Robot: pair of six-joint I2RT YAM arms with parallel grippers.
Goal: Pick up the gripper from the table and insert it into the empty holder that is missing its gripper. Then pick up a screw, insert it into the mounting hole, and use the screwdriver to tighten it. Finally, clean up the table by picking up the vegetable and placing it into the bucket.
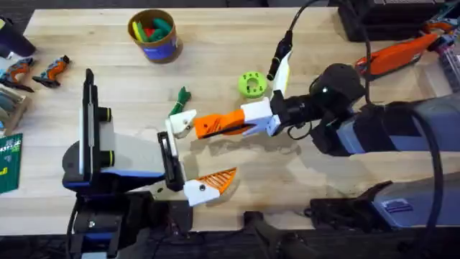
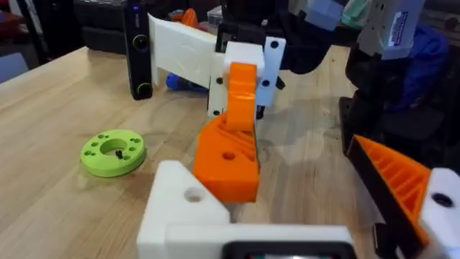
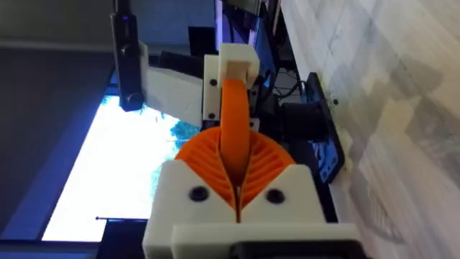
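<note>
Right gripper (image 1: pixel 215 126) clamped, extended toward left arm; left gripper (image 1: pixel 190 155) spread, one finger bare

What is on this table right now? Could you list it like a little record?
right fingers: shut on the orange ridged piece, holding it at the bare white mount
left fingers: open; one mount bare, the other carrying an orange tip
toy vegetable: lying on the table, outside the bucket
bucket: at the far side, with colourful pieces inside
green disc: flat on the table
</note>
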